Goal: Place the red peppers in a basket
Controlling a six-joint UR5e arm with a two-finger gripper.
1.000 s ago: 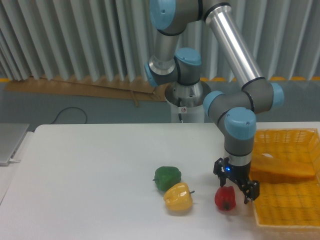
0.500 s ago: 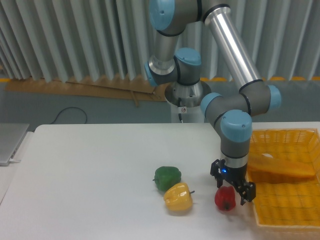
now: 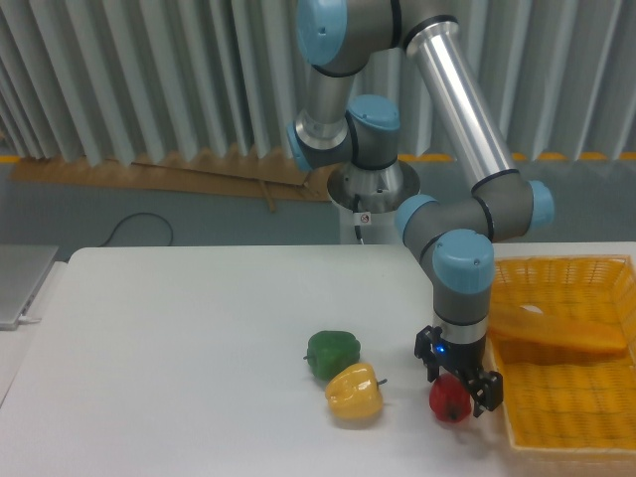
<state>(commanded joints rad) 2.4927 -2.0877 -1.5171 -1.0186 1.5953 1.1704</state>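
The red pepper is seen on the bench, near the front edge and just left of the basket, so nothing has yet been delivered. The gripper is set directly over it, with the fingers spread to either side of its upper part; whether they are already pressing on it cannot be told. Grasping, lifting and carrying to the right into the basket are judged to remain. The yellow pepper and green pepper lie further left, apart from it.

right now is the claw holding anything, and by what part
Cannot tell for sure: the claw straddles the top of the red pepper, which sits on the table.
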